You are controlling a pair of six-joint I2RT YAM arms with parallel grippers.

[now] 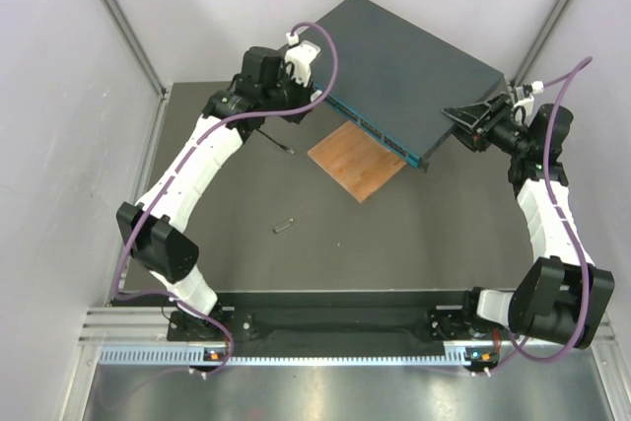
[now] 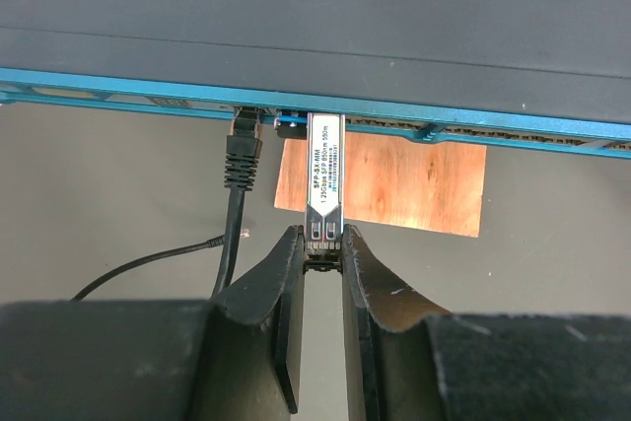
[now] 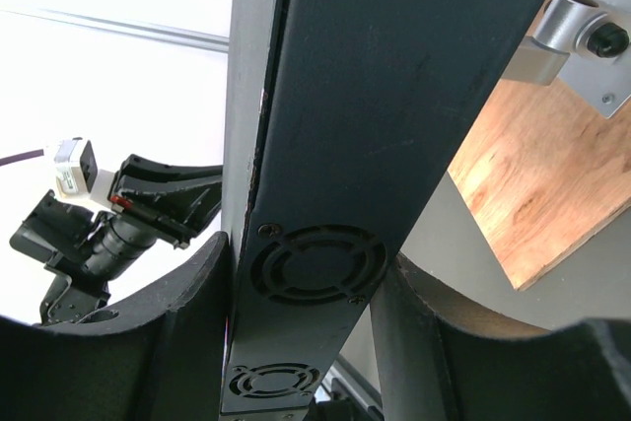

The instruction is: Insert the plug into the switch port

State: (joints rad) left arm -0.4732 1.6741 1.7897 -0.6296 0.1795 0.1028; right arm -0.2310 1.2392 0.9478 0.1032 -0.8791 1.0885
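Note:
The dark blue-grey switch (image 1: 414, 61) is held up tilted well above the table, its teal face (image 2: 118, 86) towards my left gripper. The plug (image 2: 244, 130) on its thin black cable (image 2: 233, 234) sits with its tip in a switch port (image 2: 245, 113) on that face. My left gripper (image 2: 323, 241) is shut on the near end of a silver labelled module (image 2: 325, 175). The module's far end is in the neighbouring slot. My right gripper (image 3: 311, 255) is shut on the switch's side panel with fan vents (image 3: 315, 263) and shows at the switch's right corner (image 1: 463, 123).
A brown wooden board (image 1: 357, 160) lies flat under the switch's front edge. A small loose grey piece (image 1: 284, 226) rests on the dark table between the arms. A silver bracket (image 3: 567, 41) is screwed to the board.

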